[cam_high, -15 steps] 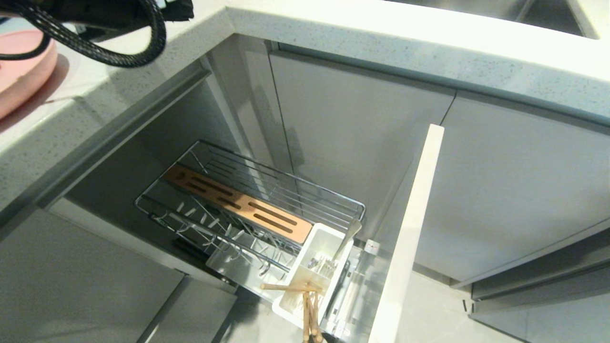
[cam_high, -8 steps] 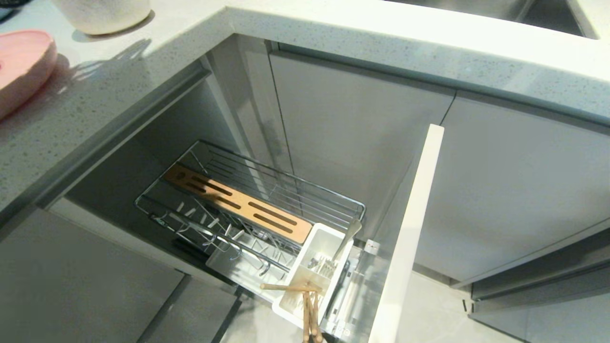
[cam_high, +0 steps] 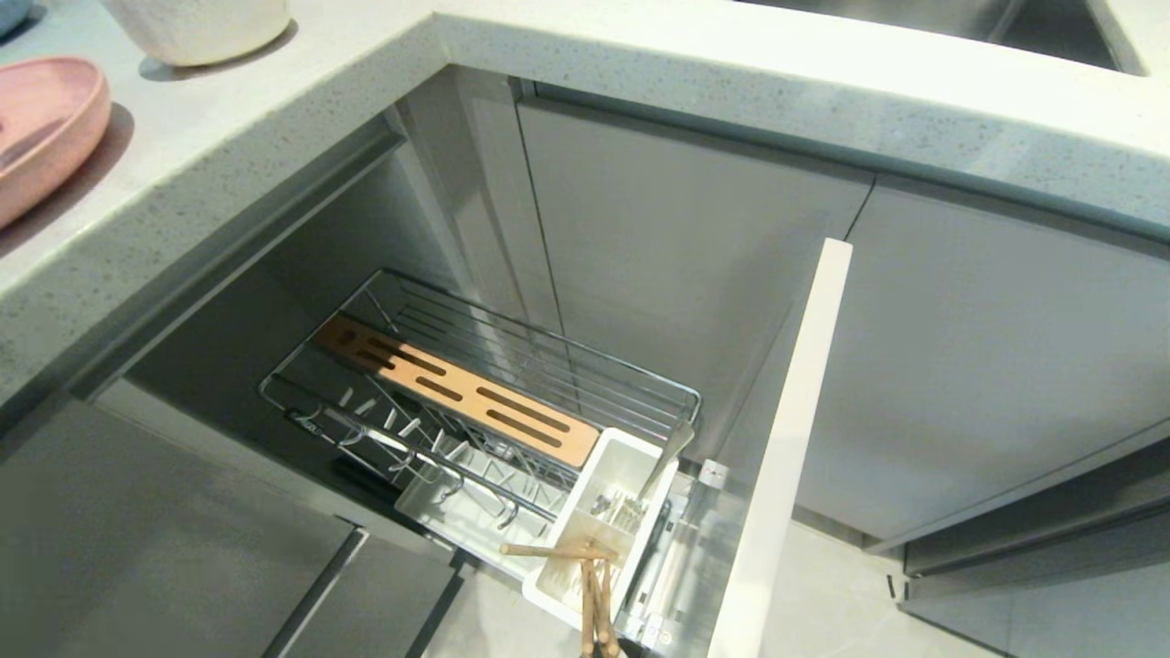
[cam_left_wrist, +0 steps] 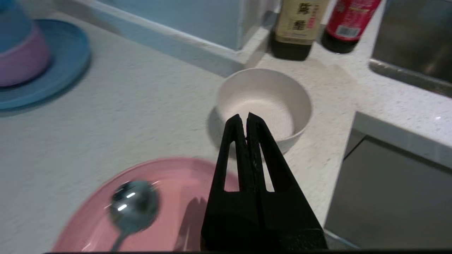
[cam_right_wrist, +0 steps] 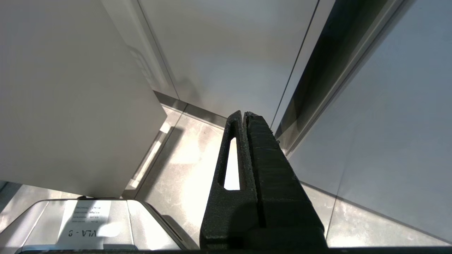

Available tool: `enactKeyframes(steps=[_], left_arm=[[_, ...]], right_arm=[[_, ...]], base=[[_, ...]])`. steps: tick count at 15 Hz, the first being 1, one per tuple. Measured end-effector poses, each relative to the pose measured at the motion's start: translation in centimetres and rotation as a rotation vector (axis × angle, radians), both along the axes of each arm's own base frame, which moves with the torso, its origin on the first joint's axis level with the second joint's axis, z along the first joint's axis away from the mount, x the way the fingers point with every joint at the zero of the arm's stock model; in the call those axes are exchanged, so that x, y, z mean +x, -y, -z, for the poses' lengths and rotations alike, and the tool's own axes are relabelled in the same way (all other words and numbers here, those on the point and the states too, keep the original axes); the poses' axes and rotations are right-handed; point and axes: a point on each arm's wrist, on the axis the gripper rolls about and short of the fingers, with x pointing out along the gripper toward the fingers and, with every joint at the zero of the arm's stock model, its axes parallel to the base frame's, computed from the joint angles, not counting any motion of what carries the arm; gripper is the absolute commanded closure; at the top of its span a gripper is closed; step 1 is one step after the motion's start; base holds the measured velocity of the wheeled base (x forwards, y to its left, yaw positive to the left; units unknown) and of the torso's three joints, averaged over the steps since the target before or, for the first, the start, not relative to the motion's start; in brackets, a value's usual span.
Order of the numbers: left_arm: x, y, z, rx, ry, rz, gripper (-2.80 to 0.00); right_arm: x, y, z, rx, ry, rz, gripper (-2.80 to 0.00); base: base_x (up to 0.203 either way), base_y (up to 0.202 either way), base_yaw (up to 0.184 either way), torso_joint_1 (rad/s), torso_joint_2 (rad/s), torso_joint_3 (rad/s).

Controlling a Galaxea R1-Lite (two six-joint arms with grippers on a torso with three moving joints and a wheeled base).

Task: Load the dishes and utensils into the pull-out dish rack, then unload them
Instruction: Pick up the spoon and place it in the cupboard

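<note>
The pink plate (cam_left_wrist: 169, 197) lies on the counter with the metal spoon (cam_left_wrist: 133, 204) resting in it. Just beyond it stands the cream bowl (cam_left_wrist: 265, 95), empty. My left gripper (cam_left_wrist: 244, 118) hovers shut and empty above the counter, over the gap between plate and bowl. It is outside the head view, where the plate (cam_high: 41, 119) and bowl (cam_high: 196, 27) show at the top left. Below, the pull-out dish rack (cam_high: 475, 402) stands open. The chopsticks (cam_high: 594, 594) lean in its white cutlery tub (cam_high: 608, 512). My right gripper (cam_right_wrist: 243, 114) hangs shut, pointing at the floor.
A blue plate (cam_left_wrist: 67, 70) holding stacked pink and blue bowls (cam_left_wrist: 21, 53) sits further along the counter. Two bottles (cam_left_wrist: 300, 24) stand by the back wall beside a sink (cam_left_wrist: 413, 46). The rack's pale front (cam_high: 786, 439) juts out. A metal handle (cam_high: 667, 452) sticks out of the tub.
My left arm, which filled the head view's top left corner a second ago, has moved out of that view, uncovering the cream bowl. The rack and its contents have not moved.
</note>
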Motion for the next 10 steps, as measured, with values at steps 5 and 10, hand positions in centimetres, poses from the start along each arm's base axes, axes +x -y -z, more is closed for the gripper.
enactKeyframes(steps=[5, 10], left_arm=[[-5.8, -2.6, 0.8, 0.022, -0.043, -0.138, 0.00], [-8.0, -2.6, 3.3, -0.010, -0.192, -0.304, 0.00]], right_arm=[[0.0, 0.0, 0.0, 0.000, 0.000, 0.000, 0.00], [0.0, 0.0, 0.0, 0.000, 0.000, 0.000, 0.00]], base=[[0.000, 0.000, 0.000, 0.000, 0.00, 0.000], [0.000, 0.000, 0.000, 0.000, 0.00, 0.000]])
